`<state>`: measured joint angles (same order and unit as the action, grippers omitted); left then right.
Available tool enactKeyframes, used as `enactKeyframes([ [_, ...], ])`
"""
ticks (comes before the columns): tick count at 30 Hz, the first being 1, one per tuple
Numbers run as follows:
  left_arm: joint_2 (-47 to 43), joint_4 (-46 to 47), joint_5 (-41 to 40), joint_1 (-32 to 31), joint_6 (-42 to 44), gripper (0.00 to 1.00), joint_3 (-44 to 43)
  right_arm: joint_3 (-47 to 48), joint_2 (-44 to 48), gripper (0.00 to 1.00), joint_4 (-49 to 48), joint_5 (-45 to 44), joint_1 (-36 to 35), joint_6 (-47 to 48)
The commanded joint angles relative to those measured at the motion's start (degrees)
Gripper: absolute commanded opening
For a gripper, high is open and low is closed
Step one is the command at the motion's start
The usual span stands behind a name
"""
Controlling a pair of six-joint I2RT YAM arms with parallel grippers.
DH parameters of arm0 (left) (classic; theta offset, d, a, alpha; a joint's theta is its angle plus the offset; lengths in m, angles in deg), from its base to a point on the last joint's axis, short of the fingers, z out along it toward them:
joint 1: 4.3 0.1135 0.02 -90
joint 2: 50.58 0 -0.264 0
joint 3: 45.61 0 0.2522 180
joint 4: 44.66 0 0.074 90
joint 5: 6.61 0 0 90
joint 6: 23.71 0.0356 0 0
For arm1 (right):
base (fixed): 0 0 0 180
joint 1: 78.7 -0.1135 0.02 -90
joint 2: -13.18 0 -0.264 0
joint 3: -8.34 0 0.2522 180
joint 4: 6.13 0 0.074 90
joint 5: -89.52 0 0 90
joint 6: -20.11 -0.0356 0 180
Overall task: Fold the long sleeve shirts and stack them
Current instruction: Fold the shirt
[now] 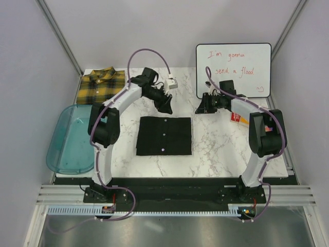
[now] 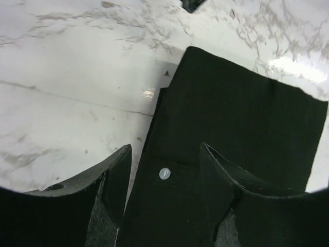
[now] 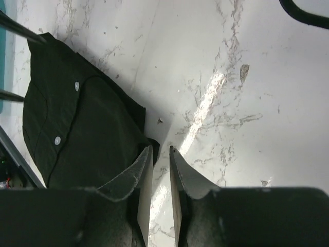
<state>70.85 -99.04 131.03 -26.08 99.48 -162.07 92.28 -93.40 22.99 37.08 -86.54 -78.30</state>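
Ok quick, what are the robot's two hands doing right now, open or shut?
Left gripper: open, holding nothing, above the black shirt.
Right gripper: fingers nearly shut, nothing between them.

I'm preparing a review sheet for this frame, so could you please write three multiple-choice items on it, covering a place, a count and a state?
1. Where does the plaid shirt lie?
A. far-left corner of the table
B. inside the blue tub
C. on the black shirt

2. How many white buttons show on the black shirt from overhead?
A. none
B. three
C. seven

3. What is the left end effector doing?
A. clamping the plaid shirt
B. shut on a marker
C. open above the black shirt, holding nothing

Key: 1 A, it lies by the far-left corner; 2 B, three dots down the middle; 3 C, its fingers are spread with nothing between.
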Motion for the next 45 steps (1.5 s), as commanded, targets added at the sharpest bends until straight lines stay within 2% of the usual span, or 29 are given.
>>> enactKeyframes([
  [1,3.45,-6.48,-4.04,-2.56,12.06,0.61,-4.09,-0.12,-0.90,0.26,-5.15,-2.75,-1.13,-1.00],
  [5,6.10,-9.38,-5.27,-2.65,14.35,0.61,-5.59,0.32,-3.97,0.25,-7.88,-4.68,-2.44,-2.05],
  [8,6.72,-9.74,-7.47,-3.18,16.46,0.67,-5.41,0.84,-5.29,0.22,-8.23,-5.48,-2.97,-2.76],
  [15,6.98,-9.65,-1.86,-5.19,20.24,0.71,-6.90,-1.17,-5.48,0.21,-9.03,-4.26,-3.24,-3.81],
  [25,12.95,-9.74,-1.41,-9.42,21.83,0.75,-14.63,-3.20,-6.70,0.24,-11.57,-0.12,-3.24,-6.45],
  [34,13.48,-10.09,3.60,-11.18,23.32,0.67,-14.90,-4.08,-7.85,0.25,-13.51,2.95,-3.24,-8.56],
  [45,15.50,-11.50,4.57,-12.14,25.26,0.66,-15.69,-4.17,-9.17,0.27,-14.74,5.94,-3.24,-10.05],
])
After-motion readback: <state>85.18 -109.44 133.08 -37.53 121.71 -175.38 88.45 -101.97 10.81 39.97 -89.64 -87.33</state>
